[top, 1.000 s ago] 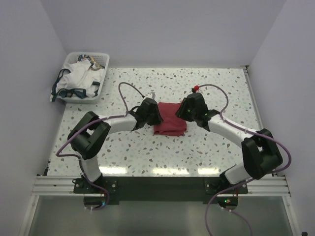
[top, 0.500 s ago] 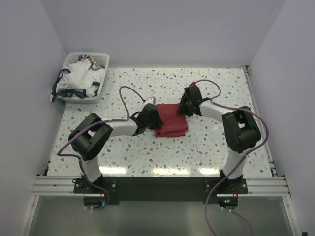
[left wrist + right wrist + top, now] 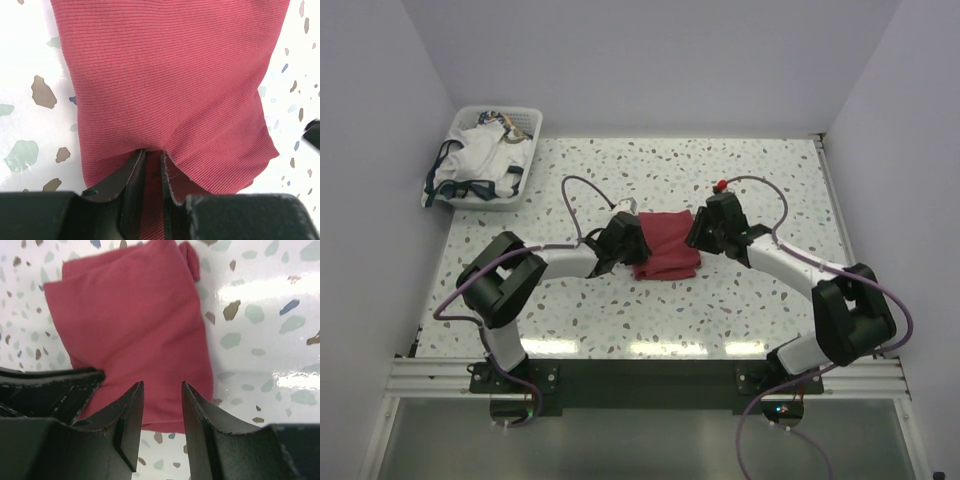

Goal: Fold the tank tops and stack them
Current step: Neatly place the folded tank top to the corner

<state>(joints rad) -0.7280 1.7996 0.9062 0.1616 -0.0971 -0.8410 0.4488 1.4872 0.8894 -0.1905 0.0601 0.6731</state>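
Note:
The dark red tank top (image 3: 666, 254) lies folded into a small rectangle in the middle of the table; it also shows as ribbed cloth (image 3: 170, 75) and as the same folded top (image 3: 130, 315) in the wrist views. My left gripper (image 3: 632, 245) (image 3: 152, 152) sits at its left edge, jaws nearly together with a fold of red cloth pinched between them. My right gripper (image 3: 698, 236) (image 3: 161, 383) hovers over the right edge, open, nothing between its fingers. The white tank top (image 3: 480, 165) with navy trim lies crumpled in the basket.
A white plastic basket (image 3: 529, 163) stands at the far left corner of the speckled table. White walls close in the left, far and right sides. The left gripper's black finger (image 3: 50, 385) lies close beside the right gripper.
The right arm swung up toward the top's far right corner, then came back down to its right edge. The left gripper stayed at the left edge, holding the cloth.

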